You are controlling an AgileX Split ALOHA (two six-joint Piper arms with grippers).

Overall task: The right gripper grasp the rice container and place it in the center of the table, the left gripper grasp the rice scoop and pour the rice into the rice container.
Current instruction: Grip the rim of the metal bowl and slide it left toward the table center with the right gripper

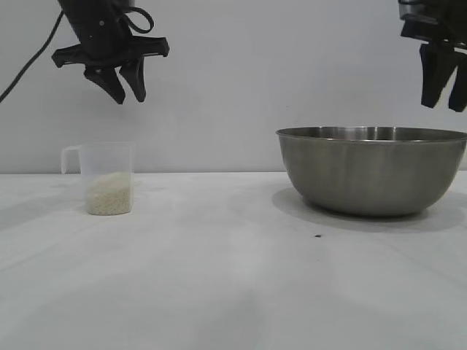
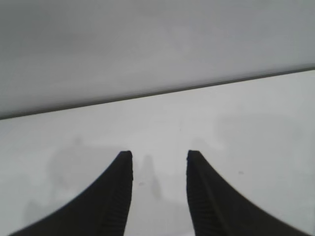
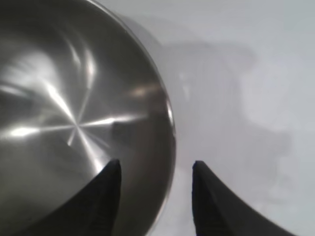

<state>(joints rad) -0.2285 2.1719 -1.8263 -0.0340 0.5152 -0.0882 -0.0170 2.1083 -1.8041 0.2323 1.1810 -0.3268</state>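
The rice container (image 1: 373, 173), a large steel bowl, stands on the white table (image 1: 219, 277) at the right. My right gripper (image 1: 444, 103) hangs open above its right rim, not touching it; in the right wrist view the rice container (image 3: 74, 123) lies below, its rim passing between the fingertips of the right gripper (image 3: 156, 167). The rice scoop (image 1: 106, 177), a clear plastic cup with a side handle, stands at the left with rice (image 1: 109, 194) in its lower part. My left gripper (image 1: 128, 95) hovers open above it and holds nothing. The left gripper (image 2: 159, 156) sees only bare table in its wrist view.
A plain grey wall runs behind the table's far edge. A small dark speck (image 1: 317, 235) lies on the tabletop in front of the bowl. Open tabletop stretches between the scoop and the bowl.
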